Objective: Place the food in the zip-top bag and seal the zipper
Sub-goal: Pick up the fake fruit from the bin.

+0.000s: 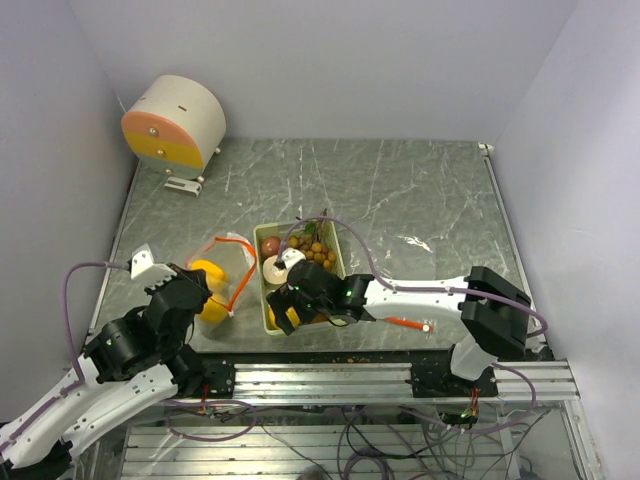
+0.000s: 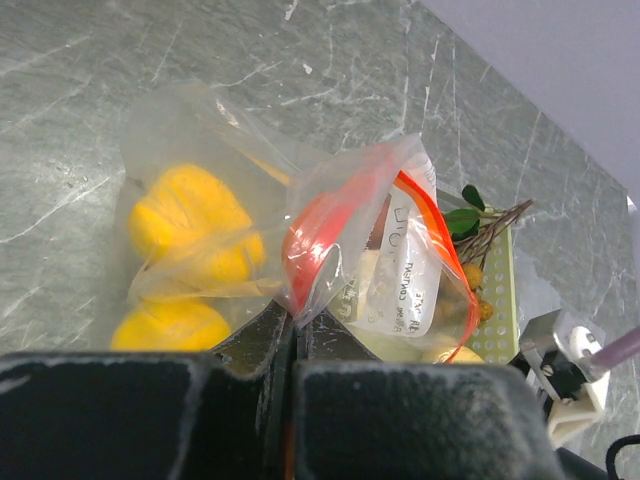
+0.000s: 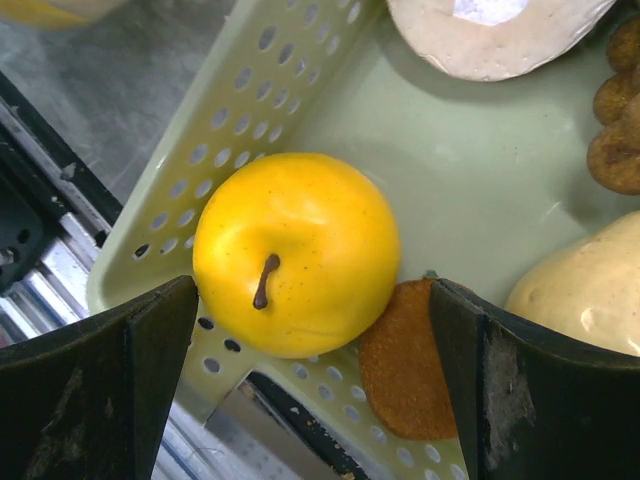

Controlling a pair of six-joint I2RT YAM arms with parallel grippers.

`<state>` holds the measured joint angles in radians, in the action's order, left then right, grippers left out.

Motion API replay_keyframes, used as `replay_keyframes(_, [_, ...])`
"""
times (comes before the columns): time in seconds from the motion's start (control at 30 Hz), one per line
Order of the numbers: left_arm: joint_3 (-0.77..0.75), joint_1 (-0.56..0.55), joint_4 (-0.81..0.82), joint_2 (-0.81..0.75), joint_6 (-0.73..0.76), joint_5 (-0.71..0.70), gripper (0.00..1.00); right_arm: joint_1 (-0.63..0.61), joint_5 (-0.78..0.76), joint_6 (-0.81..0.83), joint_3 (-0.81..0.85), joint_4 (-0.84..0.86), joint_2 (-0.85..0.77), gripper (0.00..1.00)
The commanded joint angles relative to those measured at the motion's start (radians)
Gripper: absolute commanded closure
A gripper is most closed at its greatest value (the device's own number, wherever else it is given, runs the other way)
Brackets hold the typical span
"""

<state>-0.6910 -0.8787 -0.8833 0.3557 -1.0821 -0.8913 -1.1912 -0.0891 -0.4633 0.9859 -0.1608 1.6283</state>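
1. Your left gripper meets the near-left side of the zip-top bag, which lies on the table with two yellow fruits inside.
2. Your right gripper hangs over the near end of the pale green tray, just beside the bag.
3. In the tray you see a reddish apple, brown berries, and a third yellow fruit at the near corner.

Clear crinkled plastic bag, smooth glossy yellow fruit, matt perforated plastic tray, marbled stone-look table.
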Motion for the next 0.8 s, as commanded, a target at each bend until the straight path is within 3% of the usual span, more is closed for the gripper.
replay_keyframes(0.0, [-0.029,0.005,-0.022,-0.017,-0.008,-0.04,0.93,-0.001,0.025,-0.003,0.009,0.017,0.034,0.0])
replay_keyframes(0.27, [-0.019,0.004,-0.01,-0.023,-0.013,-0.028,0.93,-0.001,-0.001,0.01,0.045,0.039,0.11,0.03])
replay_keyframes(0.5, [-0.024,0.005,-0.028,-0.024,-0.02,-0.032,0.93,-0.002,-0.064,0.024,0.082,-0.009,0.077,0.47])
replay_keyframes(0.77, [-0.011,0.005,-0.024,-0.035,-0.03,-0.027,0.93,-0.001,-0.096,0.101,0.173,-0.07,-0.1,0.49])
